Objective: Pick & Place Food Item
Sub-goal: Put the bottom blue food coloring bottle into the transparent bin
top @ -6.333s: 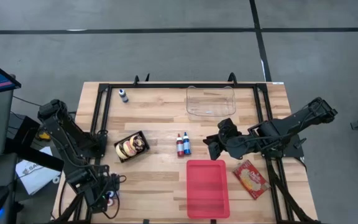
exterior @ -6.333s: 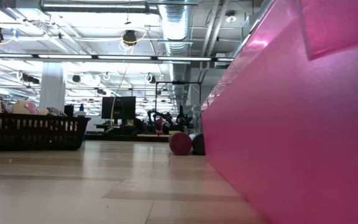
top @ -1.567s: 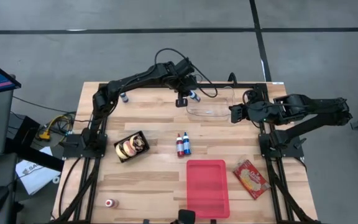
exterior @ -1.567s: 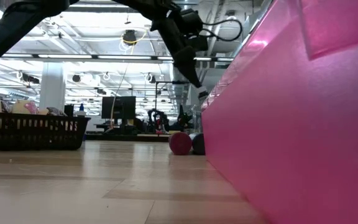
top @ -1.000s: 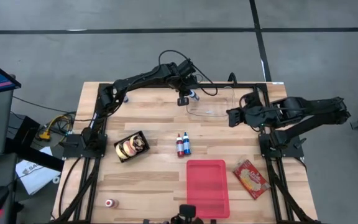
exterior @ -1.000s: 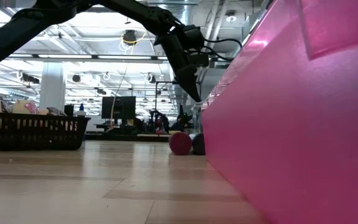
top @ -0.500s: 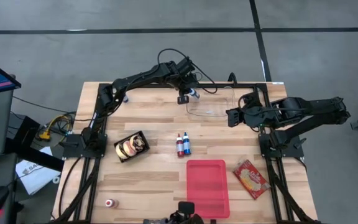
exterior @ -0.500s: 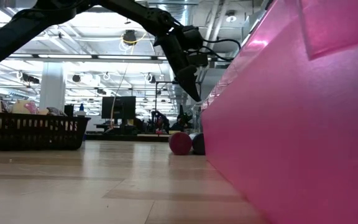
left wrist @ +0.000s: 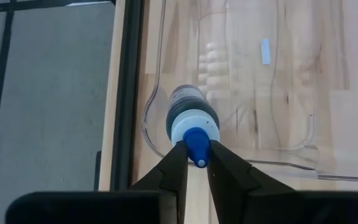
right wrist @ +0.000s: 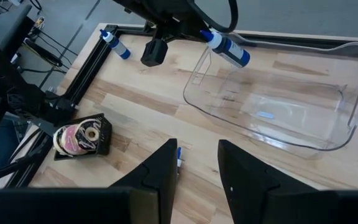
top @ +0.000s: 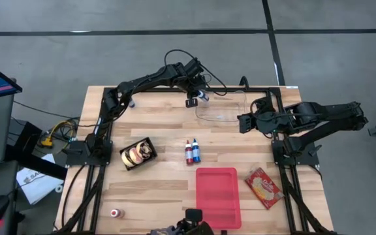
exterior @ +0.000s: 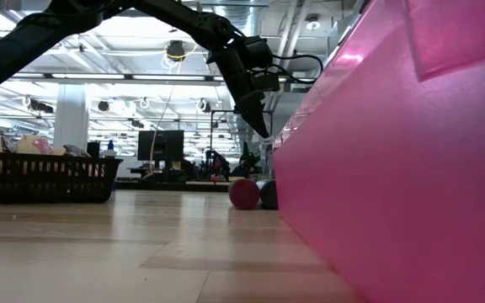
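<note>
A small dark bottle (left wrist: 190, 111) with a white collar and a blue cap hangs over the left rim of the clear plastic tub (top: 222, 108) at the table's far side. My left gripper (top: 192, 102) is shut on it; the right wrist view shows this bottle (right wrist: 227, 48) slanting down over the tub (right wrist: 272, 109). My right gripper (top: 243, 122) hovers open and empty beside the tub's right end, above the table. My left gripper pinches the bottle's blue cap (left wrist: 196, 138) between its two fingertips. The fingers slant down from the table's left, and the bottle points on beyond them in line with the fingers. It hangs clear of the table, body end lowest, over the tub's left rim (left wrist: 156, 127).
Two more small bottles (top: 192, 151) lie mid-table, and another one (top: 130, 100) stands at the far left. A black tray of pastries (top: 138, 153) sits left of centre. A red tray (top: 217, 196), a snack packet (top: 263, 187) and a small jar (top: 115, 213) lie toward the near edge.
</note>
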Controlling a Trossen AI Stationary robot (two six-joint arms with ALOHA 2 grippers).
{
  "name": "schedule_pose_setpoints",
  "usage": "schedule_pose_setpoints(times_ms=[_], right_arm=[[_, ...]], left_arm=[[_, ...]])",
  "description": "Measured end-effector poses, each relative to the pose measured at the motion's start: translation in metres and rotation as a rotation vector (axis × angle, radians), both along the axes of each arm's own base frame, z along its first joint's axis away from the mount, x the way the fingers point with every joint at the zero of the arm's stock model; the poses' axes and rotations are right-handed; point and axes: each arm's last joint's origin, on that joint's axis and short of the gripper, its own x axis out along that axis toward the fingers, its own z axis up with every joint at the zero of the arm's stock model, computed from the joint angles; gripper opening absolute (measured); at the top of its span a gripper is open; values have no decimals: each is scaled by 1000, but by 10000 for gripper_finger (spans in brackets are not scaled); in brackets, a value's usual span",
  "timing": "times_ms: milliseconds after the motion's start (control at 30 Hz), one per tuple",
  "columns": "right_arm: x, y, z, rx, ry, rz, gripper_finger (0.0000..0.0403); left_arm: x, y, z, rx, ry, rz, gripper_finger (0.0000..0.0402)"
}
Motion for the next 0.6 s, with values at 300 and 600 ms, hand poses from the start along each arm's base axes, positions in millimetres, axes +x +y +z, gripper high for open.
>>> schedule_pose_setpoints(times_ms=[300,600], right_arm=[[0,0,0,4,-2,-4,110],[0,0,0,4,-2,-4,110]], left_arm=[[1,0,2,10,-13,0,48],[0,0,11,22,-56,-7,59]])
